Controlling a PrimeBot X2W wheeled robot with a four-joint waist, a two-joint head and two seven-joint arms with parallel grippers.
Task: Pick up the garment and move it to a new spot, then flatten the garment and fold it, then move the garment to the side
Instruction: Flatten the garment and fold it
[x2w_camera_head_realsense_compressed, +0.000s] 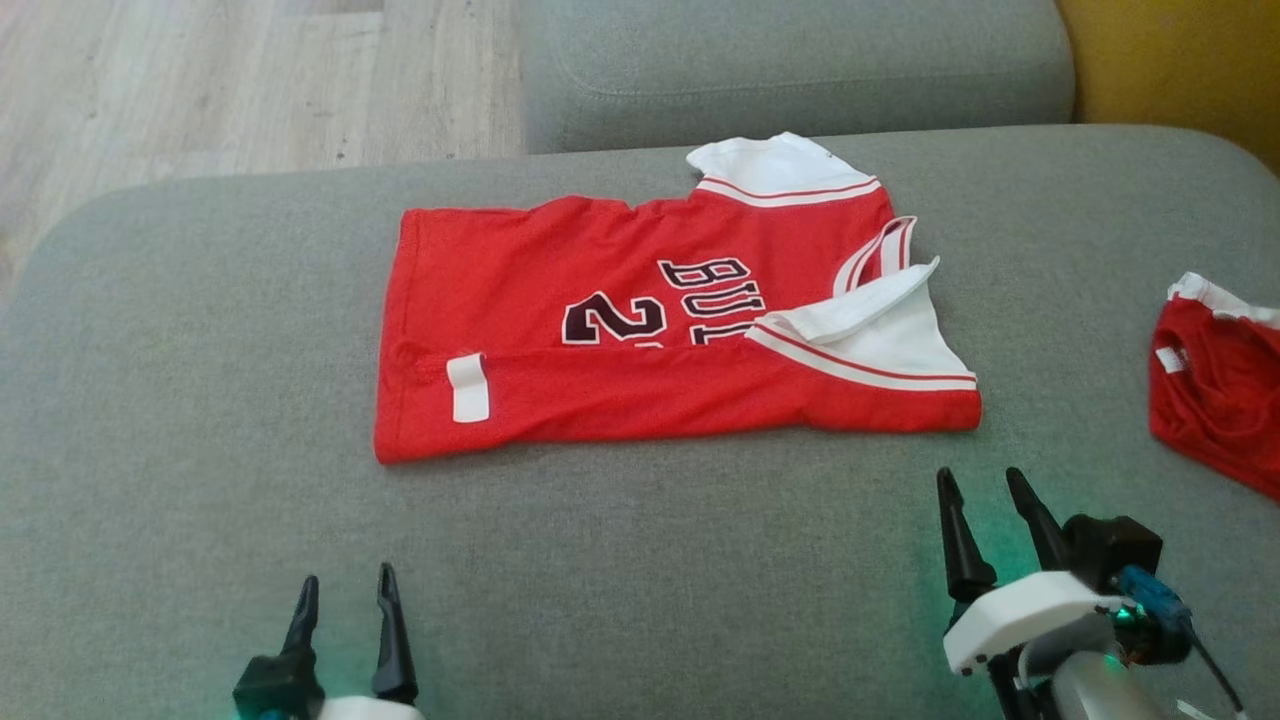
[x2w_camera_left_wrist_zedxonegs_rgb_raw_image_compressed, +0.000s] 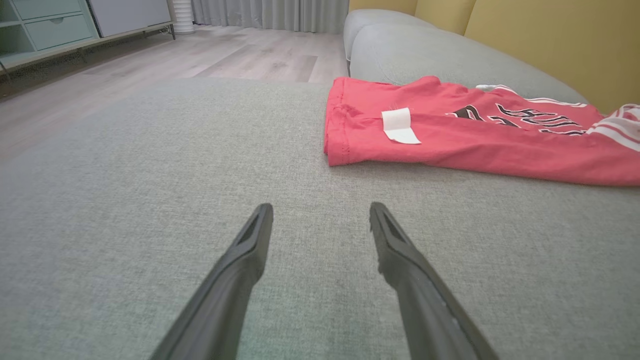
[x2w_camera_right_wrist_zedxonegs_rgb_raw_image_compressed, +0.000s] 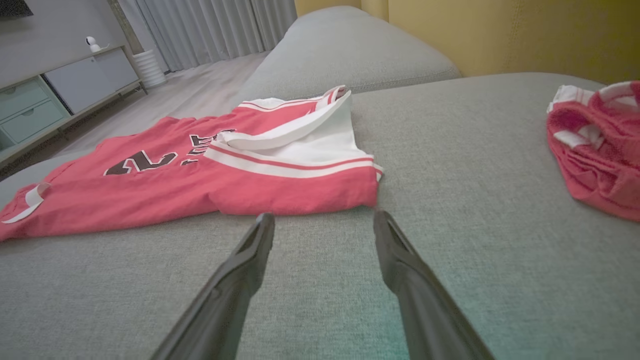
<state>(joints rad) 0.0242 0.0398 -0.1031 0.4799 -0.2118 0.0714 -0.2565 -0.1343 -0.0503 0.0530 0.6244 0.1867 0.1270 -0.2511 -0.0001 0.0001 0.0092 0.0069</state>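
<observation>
**Folded garment (x2w_camera_head_realsense_compressed: 640, 330) flat on the grey cushion (x2w_camera_head_realsense_compressed: 200, 400); left pincer (x2w_camera_head_realsense_compressed: 347, 575) and right pincer (x2w_camera_head_realsense_compressed: 978, 472) both spread and empty**

The garment is a red jersey with dark lettering and white sleeves trimmed in red stripes. It lies flat near the middle of the cushion. Its near long edge is folded up over the front, so the lower part of the lettering is covered. A white label (x2w_camera_head_realsense_compressed: 468, 388) sits on that folded strip toward the jersey's left end. One white sleeve (x2w_camera_head_realsense_compressed: 880, 335) lies on top at the right end.

The left pincer is over bare cushion, well apart from the jersey, with nothing between its fingers. The right pincer is near the jersey's near right corner without touching it, its fingers parted too.

A second red garment (x2w_camera_head_realsense_compressed: 1215, 400) lies crumpled at the cushion's right side, well apart from the jersey. Beyond the cushion are a wooden floor (x2w_camera_head_realsense_compressed: 200, 80) and a yellow backrest (x2w_camera_head_realsense_compressed: 1180, 60)
</observation>
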